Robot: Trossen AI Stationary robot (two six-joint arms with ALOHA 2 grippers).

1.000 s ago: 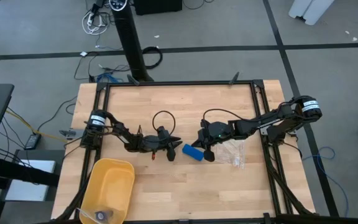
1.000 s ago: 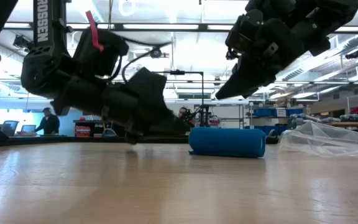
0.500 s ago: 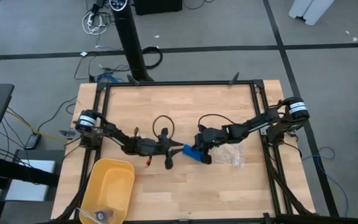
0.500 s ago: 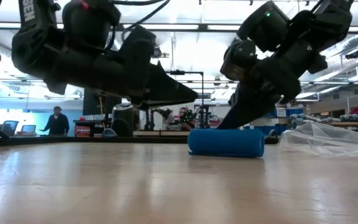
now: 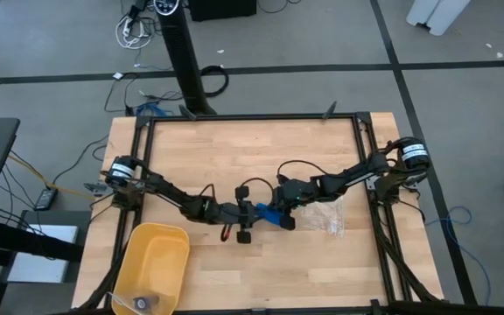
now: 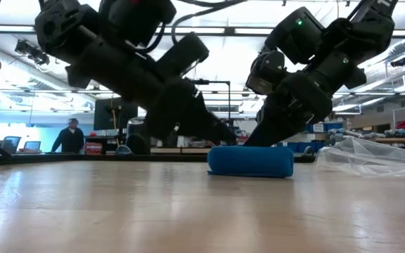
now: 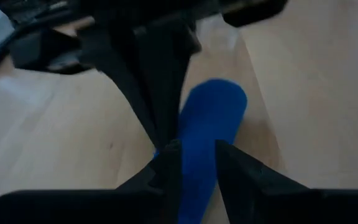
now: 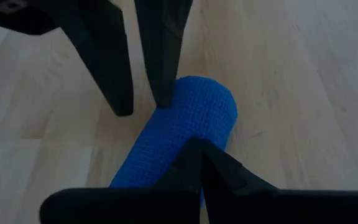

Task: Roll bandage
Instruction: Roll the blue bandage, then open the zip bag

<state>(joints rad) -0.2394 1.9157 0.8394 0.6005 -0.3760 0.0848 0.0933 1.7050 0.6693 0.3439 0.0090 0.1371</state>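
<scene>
The bandage [image 5: 270,214] is found as a compact blue roll lying on its side near the middle of the table [image 5: 322,271]; it is met from opposite ends by both grippers. The left gripper [image 7: 194,165] is set with its fingers parted, straddling one end of the roll; whether it is clamped cannot be told. The right gripper [image 8: 199,155] is shut, its joined tips pressed on the roll's upper side.

In judgement, the roll is best steadied by the right tips while the left closes squarely across the end; uneven pressure could let the soft roll slip or unwind.

A clear plastic bag [image 5: 326,217] lies just beside the right gripper and could be snagged; a yellow bin [image 5: 151,267] stands well apart at the table's corner.
</scene>
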